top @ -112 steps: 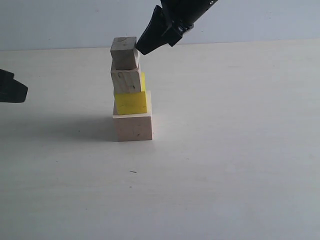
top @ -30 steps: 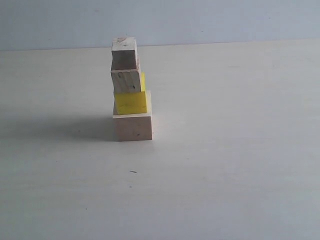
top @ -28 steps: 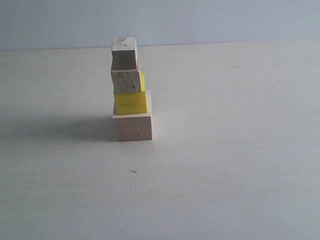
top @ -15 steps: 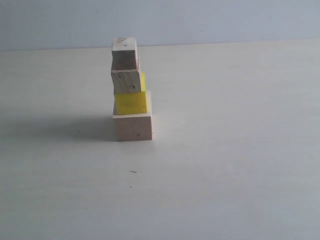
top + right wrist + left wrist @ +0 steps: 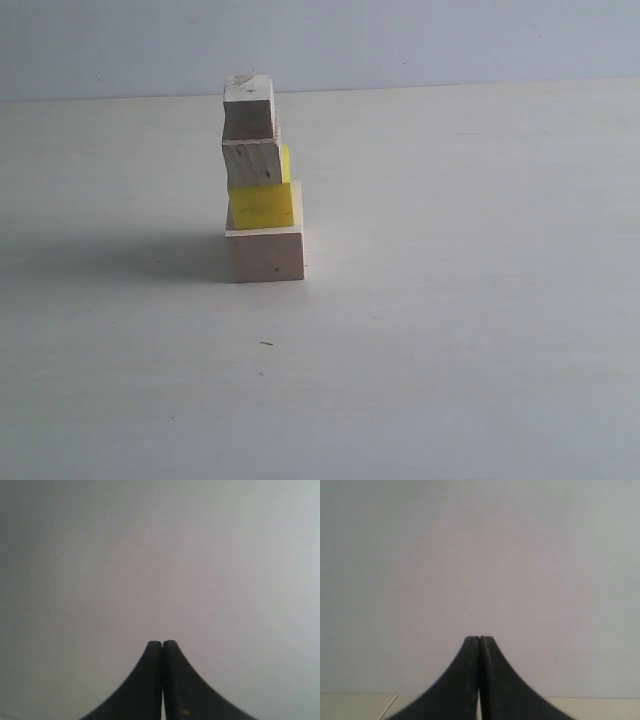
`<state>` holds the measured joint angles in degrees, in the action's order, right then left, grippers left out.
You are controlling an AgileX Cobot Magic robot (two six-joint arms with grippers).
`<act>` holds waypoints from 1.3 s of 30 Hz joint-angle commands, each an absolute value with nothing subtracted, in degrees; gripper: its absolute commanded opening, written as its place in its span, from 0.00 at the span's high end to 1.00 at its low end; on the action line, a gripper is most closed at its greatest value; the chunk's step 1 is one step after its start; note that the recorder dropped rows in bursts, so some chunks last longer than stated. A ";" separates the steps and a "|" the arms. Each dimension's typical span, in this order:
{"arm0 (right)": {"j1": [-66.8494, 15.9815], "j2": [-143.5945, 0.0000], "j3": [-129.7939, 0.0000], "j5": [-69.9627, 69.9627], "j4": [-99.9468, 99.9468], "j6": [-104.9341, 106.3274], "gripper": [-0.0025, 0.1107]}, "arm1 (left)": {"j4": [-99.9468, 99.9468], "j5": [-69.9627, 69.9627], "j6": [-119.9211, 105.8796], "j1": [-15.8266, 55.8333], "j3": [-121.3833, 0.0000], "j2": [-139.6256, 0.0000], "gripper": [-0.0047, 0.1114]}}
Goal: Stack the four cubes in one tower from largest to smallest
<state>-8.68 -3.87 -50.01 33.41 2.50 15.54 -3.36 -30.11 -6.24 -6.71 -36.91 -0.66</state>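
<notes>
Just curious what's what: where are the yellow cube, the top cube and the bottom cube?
yellow cube (image 5: 262, 207): exterior view, middle of its front face.
tiny wooden cube (image 5: 248, 118): exterior view, front face, tower top.
large wooden cube (image 5: 266, 256): exterior view, front face, tower base.

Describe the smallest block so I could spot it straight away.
On the pale table, one tower of four blocks stands left of centre. The smallest block is the plain wooden one on its very top, two places above the only yellow block.
</notes>
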 commanded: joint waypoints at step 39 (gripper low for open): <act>-8.63 -3.67 -49.68 33.32 -8.66 14.98 0.98 | -4.88 -31.35 -3.24 -5.87 -36.61 -0.48 0.96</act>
